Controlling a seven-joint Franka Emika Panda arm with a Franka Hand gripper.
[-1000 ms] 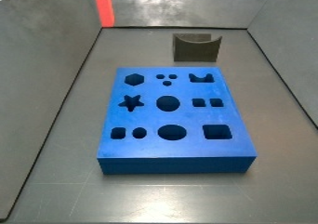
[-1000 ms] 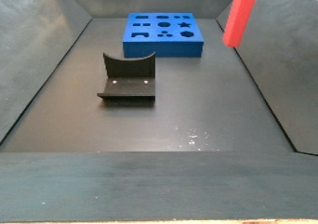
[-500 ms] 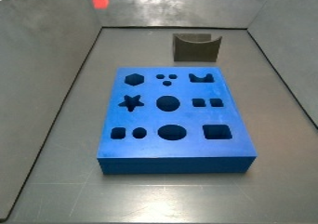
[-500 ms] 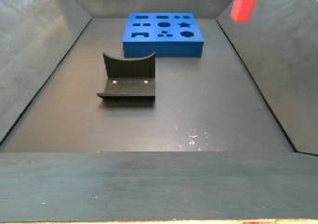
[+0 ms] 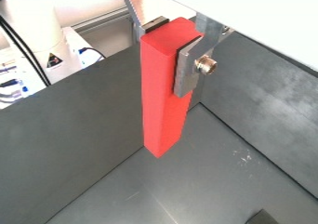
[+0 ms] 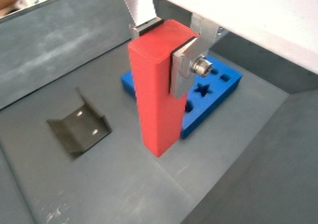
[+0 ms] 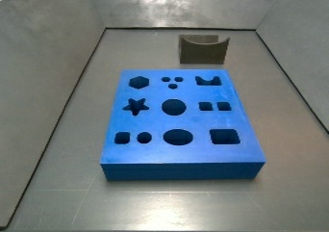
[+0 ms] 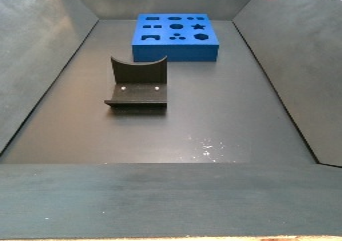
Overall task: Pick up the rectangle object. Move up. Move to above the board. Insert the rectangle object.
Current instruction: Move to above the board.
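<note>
Tool (image 5: pixel 165 31) clamped on the rectangle object (image 5: pixel 165 88), risen since before (nearly out of side views), board (image 7: pixel 179 116) unmoved

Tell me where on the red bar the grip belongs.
Near its top end, where the gripper holds it now: pads on the two broad flat faces of the rectangle object, coming from above. It hangs upright, so the long lower part stays free for the board.

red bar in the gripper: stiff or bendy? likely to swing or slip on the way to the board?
The rectangle object hangs straight below the gripper with no sag, so probably rigid. It is clamped only near its top end, so a bump at the free end could pivot it between the fingers. Its faces look smooth and plain; some slip is possible. The board lies below.
</note>
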